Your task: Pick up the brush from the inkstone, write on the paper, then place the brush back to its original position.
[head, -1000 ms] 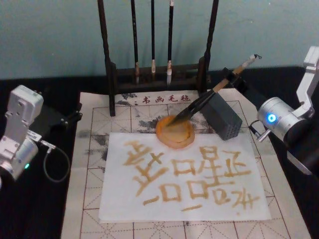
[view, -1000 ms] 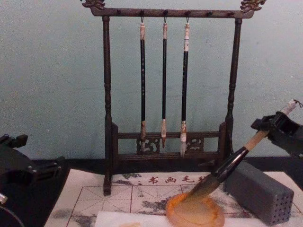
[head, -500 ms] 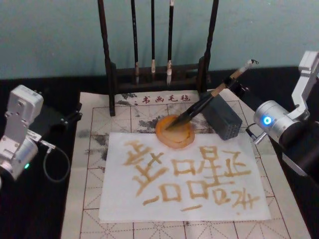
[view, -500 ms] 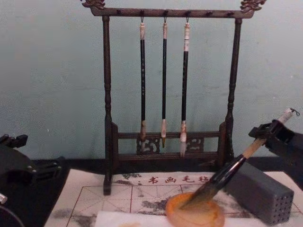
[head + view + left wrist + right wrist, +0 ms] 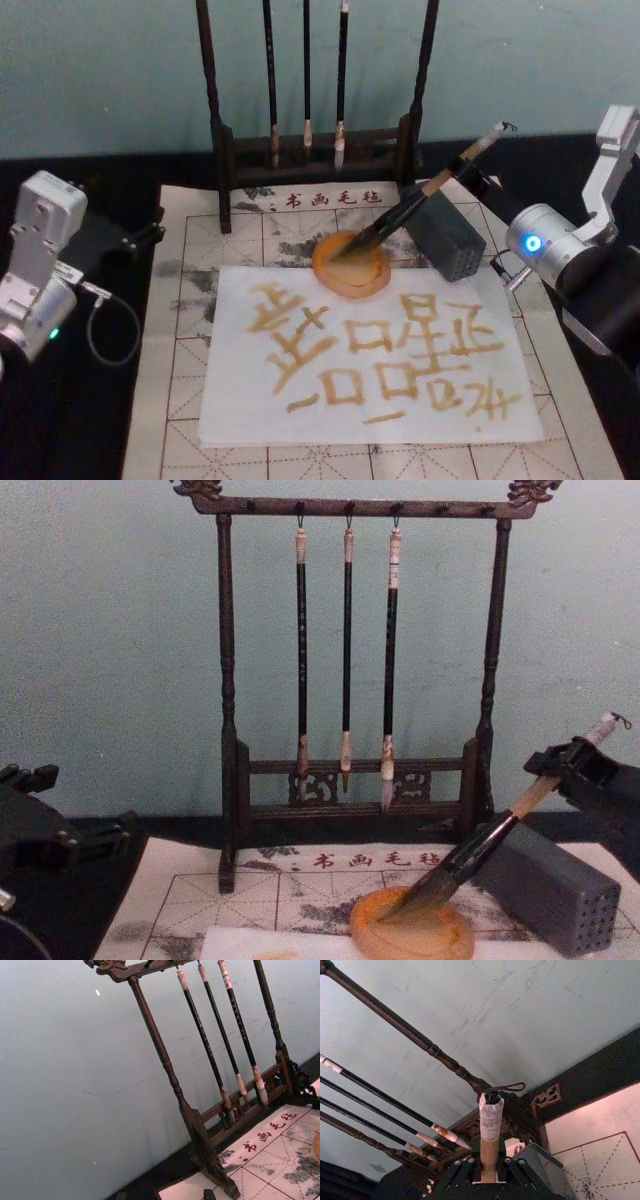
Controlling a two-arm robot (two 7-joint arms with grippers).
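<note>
Brush tip resting in the inkstone

The right gripper (image 5: pixel 568 768) is closed on the brush (image 5: pixel 478 848); its tip apparently touches the inkstone (image 5: pixel 412 932). Left gripper (image 5: pixel 30 820): grip unclear.

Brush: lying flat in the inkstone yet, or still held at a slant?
Slanted. The brush tip rests in the inkstone; the right gripper is shut on its raised handle.

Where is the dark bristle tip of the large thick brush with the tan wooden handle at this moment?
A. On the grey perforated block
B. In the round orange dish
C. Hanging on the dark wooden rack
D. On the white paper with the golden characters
B: the large thick brush slants down from the right gripper, and its tip rests in the round orange dish.
</note>
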